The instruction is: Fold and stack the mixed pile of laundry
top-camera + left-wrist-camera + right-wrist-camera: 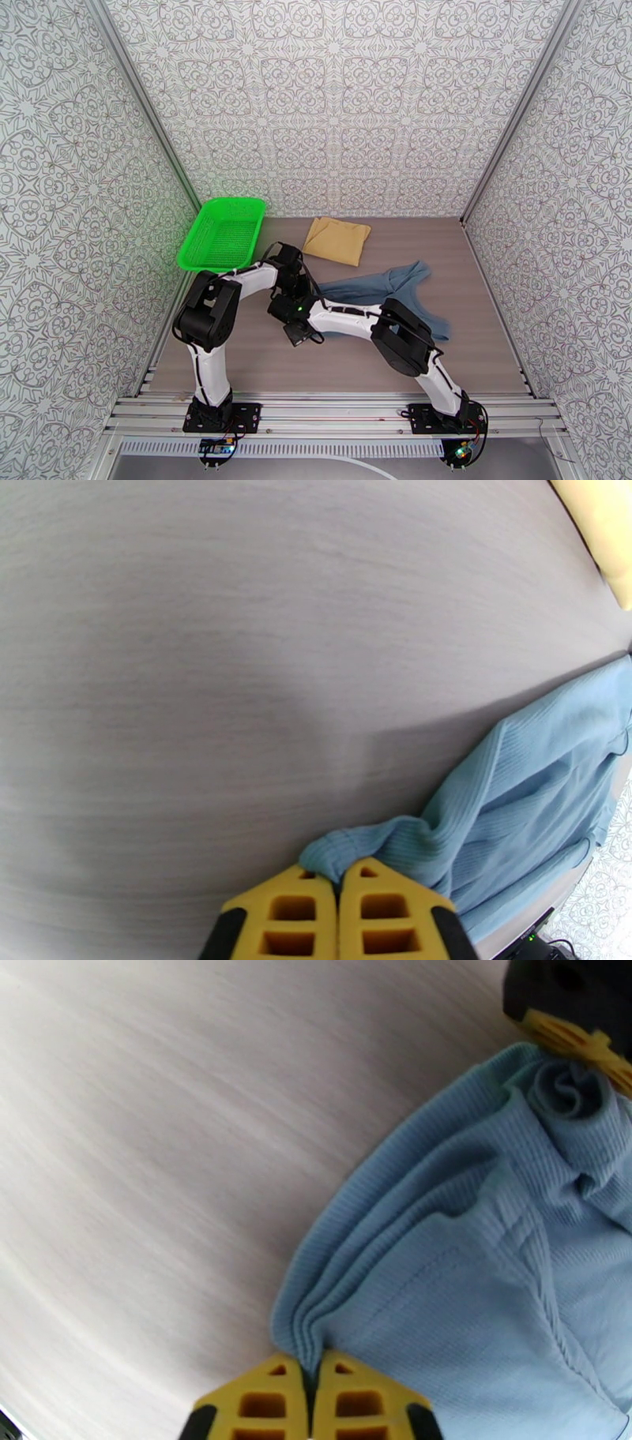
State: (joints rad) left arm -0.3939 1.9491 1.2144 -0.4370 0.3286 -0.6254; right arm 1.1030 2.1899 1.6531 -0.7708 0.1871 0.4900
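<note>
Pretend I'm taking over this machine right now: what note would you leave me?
Left gripper: shut on a bunched corner of the blue-grey tank top.
Right gripper: shut on a gathered edge of the same top.
Tank top: crumpled, mid-table.
Yellow cloth: flat at the far side, beside the green basket.
Done: yellow cloth looks folded; top gripped at two points.
To do: spread and fold the top, then stack both.
</note>
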